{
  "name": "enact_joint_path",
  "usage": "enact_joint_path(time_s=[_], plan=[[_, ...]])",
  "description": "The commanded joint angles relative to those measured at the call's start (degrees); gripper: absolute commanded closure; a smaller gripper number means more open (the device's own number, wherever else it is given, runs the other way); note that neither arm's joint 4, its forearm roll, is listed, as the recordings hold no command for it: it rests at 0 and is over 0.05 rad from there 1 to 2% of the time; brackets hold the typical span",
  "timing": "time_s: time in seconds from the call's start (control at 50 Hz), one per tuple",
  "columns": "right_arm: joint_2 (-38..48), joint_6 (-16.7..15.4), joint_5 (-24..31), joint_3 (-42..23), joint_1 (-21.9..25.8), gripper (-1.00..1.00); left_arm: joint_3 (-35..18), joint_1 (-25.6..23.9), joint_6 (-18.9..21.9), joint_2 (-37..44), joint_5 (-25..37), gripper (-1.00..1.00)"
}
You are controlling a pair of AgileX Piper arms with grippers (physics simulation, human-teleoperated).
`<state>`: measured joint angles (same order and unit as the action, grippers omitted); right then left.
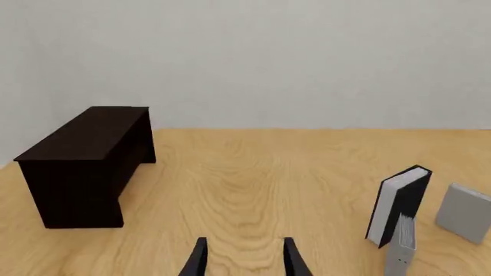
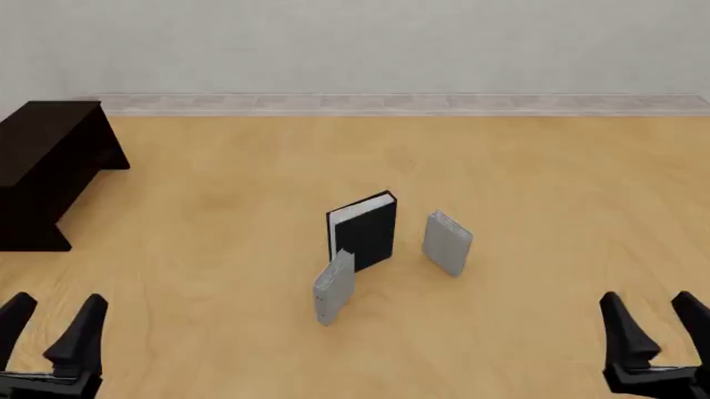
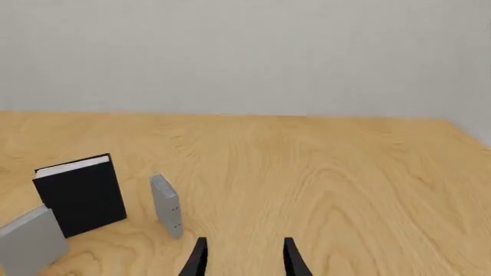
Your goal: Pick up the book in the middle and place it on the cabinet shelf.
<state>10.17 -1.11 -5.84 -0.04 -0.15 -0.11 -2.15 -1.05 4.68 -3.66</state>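
Both my pincers, left (image 2: 52,326) and right (image 2: 658,322), gape empty at lower frame; I should straddle the upright black hardcover book (image 2: 364,230) mid-frame, avoiding the grey books.

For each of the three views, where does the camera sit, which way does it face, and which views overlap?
Front: fixed above and behind the arms, facing forward and down; left gripper, right gripper both open.
Left wrist: behind the left gripper, facing cabinet and black book.
Right wrist: behind the right gripper, facing the books.
Shared: all three show the black book.
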Motion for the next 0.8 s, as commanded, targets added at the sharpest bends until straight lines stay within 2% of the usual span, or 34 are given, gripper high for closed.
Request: enact_joint_path(time_s=[0.02,0.06,0.12,0.14,0.22,0.28,0.3,0.44,0.48,0.52,0.56,0.6,0.66,0.7,0.74,0.78,0.8], plan=[[-3.4,1.6,-0.7,0.0,0.0,-1.0,-0.6,-0.2,0.1,-4.6,2.9,-1.0],[-3.8,1.7,-0.2,0.0,-0.2,-1.0,-0.9,-2.7,2.8,-4.6,2.8,-1.0],[-6.6,1.8,2.5,0.0,-0.3,-1.0,-2.5,-3.8,2.4,-4.6,3.2,-1.0],[-9.8,2.1,5.4,0.0,-0.4,-1.0,-3.5,-3.6,2.0,-4.6,3.9,-1.0],[-10.1,2.4,5.6,0.0,-0.5,-1.0,-4.7,-4.8,1.7,-4.6,4.9,-1.0],[-10.1,2.5,5.8,0.0,-0.5,-1.0,-7.2,-3.2,-1.3,-4.6,5.6,-1.0],[-10.1,2.5,5.7,0.0,-0.5,-1.0,-8.0,-4.5,1.2,-4.6,6.4,-1.0],[-10.1,3.0,5.5,0.0,-0.8,-1.0,-11.1,-4.7,0.1,-4.5,9.1,-1.0],[-10.1,3.1,5.4,0.0,-0.8,-1.0,-11.6,-4.4,-1.2,-4.5,9.3,-1.0],[-10.1,3.2,5.4,0.0,-0.9,-1.0,-11.6,-5.7,1.2,-4.5,10.0,-1.0],[-10.1,3.1,5.4,0.0,-0.9,-1.0,-12.1,-5.6,-0.5,-3.3,9.9,-1.0],[-10.2,3.1,5.4,0.0,-0.9,-1.0,-12.7,-6.4,-0.1,-2.0,9.6,-1.0],[-10.2,3.2,5.3,0.0,-0.9,-1.0,-13.7,-7.2,-3.9,3.6,7.2,-1.0],[-10.2,3.3,5.3,0.0,-0.9,-1.0,-15.8,-8.5,-1.9,6.8,6.6,-1.0],[-10.2,3.3,5.3,0.0,-0.9,-1.0,-16.6,-9.4,-2.0,8.9,5.3,-1.0],[-10.2,3.2,5.3,0.0,-0.9,-1.0,-18.1,-11.0,0.2,13.0,3.9,-1.0],[-10.2,3.2,5.3,0.0,-0.9,-1.0,-18.2,-10.8,-0.3,14.0,3.1,-1.0]])
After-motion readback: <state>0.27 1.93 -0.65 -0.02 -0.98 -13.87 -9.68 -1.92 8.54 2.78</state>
